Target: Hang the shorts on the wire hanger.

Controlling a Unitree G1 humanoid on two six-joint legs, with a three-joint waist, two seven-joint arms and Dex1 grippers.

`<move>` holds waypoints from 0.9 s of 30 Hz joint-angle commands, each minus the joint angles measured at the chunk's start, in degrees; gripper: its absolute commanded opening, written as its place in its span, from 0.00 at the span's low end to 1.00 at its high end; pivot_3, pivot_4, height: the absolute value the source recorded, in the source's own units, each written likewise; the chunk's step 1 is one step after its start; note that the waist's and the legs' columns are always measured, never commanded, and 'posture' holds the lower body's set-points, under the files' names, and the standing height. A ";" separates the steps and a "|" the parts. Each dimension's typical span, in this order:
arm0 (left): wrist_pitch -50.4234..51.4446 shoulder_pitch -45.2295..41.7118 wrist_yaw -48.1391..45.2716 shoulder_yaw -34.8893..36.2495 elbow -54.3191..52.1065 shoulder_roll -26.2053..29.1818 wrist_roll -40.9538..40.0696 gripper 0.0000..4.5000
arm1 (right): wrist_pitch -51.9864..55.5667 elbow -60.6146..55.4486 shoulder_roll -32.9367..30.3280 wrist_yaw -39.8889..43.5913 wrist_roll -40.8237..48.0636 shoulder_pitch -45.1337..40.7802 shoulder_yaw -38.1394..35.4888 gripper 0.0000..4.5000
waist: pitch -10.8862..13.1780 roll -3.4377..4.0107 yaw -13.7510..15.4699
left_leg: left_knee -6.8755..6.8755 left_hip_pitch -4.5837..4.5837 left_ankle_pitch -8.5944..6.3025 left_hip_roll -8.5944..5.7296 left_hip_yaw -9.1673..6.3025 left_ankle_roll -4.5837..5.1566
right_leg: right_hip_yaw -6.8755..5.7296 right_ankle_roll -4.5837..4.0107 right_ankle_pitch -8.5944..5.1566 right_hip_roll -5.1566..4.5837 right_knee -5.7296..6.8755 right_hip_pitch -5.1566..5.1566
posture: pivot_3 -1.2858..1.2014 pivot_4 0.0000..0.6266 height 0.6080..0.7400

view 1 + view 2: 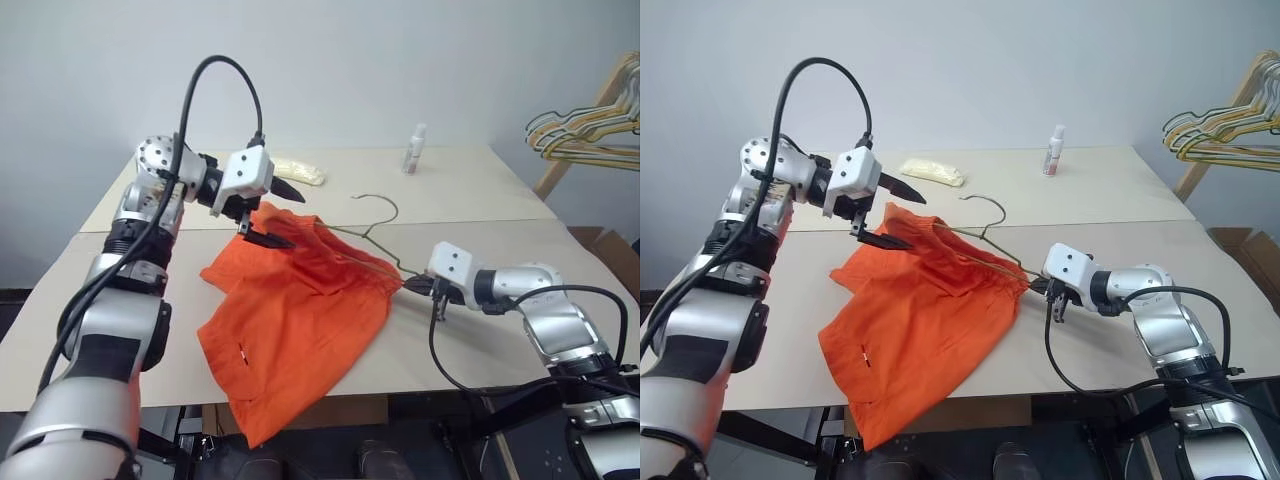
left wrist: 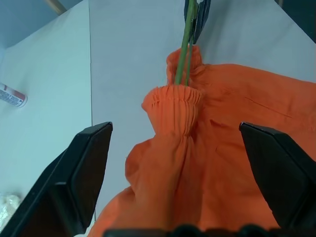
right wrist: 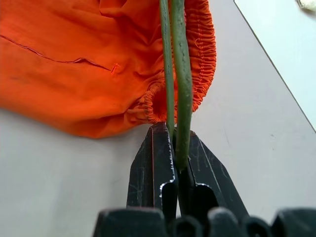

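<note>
Head views: orange shorts [image 1: 290, 320] lie on the beige table [image 1: 470, 190], lower edge hanging over the front; wire hanger [image 1: 372, 232] runs through the waistband. Left gripper [image 1: 278, 214] hovers at the shorts' far corner, jaws spread. Left wrist: waistband bunched around the wire. Right wrist: right gripper [image 3: 174, 143] pinches the hanger's wires at the waistband.

Even, diffuse light, bright; no glare on the counter [image 1: 480, 190]. Soft shadows beneath the shorts [image 1: 295, 320], toward 6 o'clock. Head views sharp throughout. Wrist views: tool fingers [image 2: 74, 182] soft at close range; fabric folds and the wire hanger [image 3: 180, 74] crisp.
</note>
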 commanded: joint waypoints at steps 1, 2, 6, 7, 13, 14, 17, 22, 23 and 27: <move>-0.36 -2.01 -0.83 0.10 0.68 -0.26 0.77 0.80 | -0.39 -1.77 -0.82 -0.17 -0.51 -1.94 -0.31 0.00 | 0.00 0.00 -0.04 | 0.00 0.00 0.00 0.00 0.00 0.00 | 0.00 0.00 0.00 0.00 0.00 -0.01 | 0.51 0.00 1.00; -0.65 -2.04 -0.47 -0.12 1.20 -0.52 1.24 0.73 | -0.36 -1.71 -0.87 -0.09 -0.80 -2.08 -0.18 0.00 | 0.00 0.00 -0.06 | 0.00 0.00 0.00 0.00 0.00 0.01 | 0.00 0.00 0.00 0.00 0.00 -0.01 | 0.51 0.00 1.00; -1.44 -2.41 -0.20 -1.07 3.03 -1.43 3.47 0.42 | -0.62 -2.09 -0.59 0.21 -0.97 -2.49 -0.25 0.00 | 0.00 0.00 -0.04 | 0.02 0.00 -0.01 0.00 0.00 0.01 | 0.00 0.00 0.00 0.00 0.02 -0.01 | 0.50 0.00 1.00; -1.46 -2.51 0.18 -1.27 3.55 -1.72 4.12 0.34 | -0.75 -2.26 -0.58 0.23 -1.08 -2.58 -0.22 0.00 | 0.00 0.00 -0.05 | 0.03 0.00 -0.01 0.00 0.00 0.01 | 0.00 0.00 0.00 0.00 0.02 -0.01 | 0.50 0.00 1.00; -3.57 -2.91 3.58 -1.94 6.22 -3.31 7.48 0.01 | -0.20 -5.16 -0.71 0.86 -0.17 -2.71 -0.44 0.00 | 0.00 0.00 -0.05 | 0.03 -0.02 -0.02 0.00 0.00 0.03 | 0.01 0.00 0.00 0.00 0.01 -0.01 | 0.50 0.00 1.00; -4.05 -2.94 4.21 -2.05 6.59 -3.47 8.08 0.01 | -0.05 -5.68 -0.76 0.99 0.01 -2.67 -0.46 0.00 | 0.00 0.00 -0.05 | 0.04 -0.03 -0.02 0.00 0.00 0.03 | 0.01 0.00 0.00 0.00 0.01 -0.01 | 0.50 0.00 1.00; -4.72 -3.09 4.81 -1.82 7.28 -3.86 8.67 0.01 | 0.30 -6.41 -0.93 1.19 0.32 -2.44 -0.46 0.00 | 0.00 0.00 -0.06 | 0.04 -0.02 -0.02 0.00 0.00 0.03 | 0.01 0.01 0.01 0.00 0.01 -0.01 | 0.50 0.00 1.00; -6.75 -2.74 5.48 -0.89 6.89 -3.54 8.59 0.01 | -3.43 -5.83 -1.15 0.80 -0.19 -1.72 -0.51 0.00 | 0.00 0.00 -0.14 | 0.04 -0.02 -0.02 0.00 0.00 0.03 | 0.01 0.01 0.01 0.01 0.02 -0.01 | 0.50 0.00 1.00; -6.85 -2.74 4.95 -0.42 6.56 -3.36 7.93 0.01 | -4.11 -6.01 -1.64 1.37 -0.12 -1.38 -0.48 0.00 | 0.00 0.00 -0.14 | 0.04 -0.02 -0.02 0.00 0.00 0.03 | 0.01 0.01 0.01 0.00 0.02 -0.01 | 0.50 0.00 1.00; -7.59 -2.99 4.73 0.47 5.67 -2.05 7.26 0.00 | -2.90 -4.16 -1.83 -1.71 -0.93 -1.59 -2.15 0.33 | 0.00 0.00 -0.16 | 0.04 -0.02 -0.02 0.00 0.00 0.04 | 0.01 0.01 0.01 0.00 0.02 -0.02 | 0.50 0.00 1.00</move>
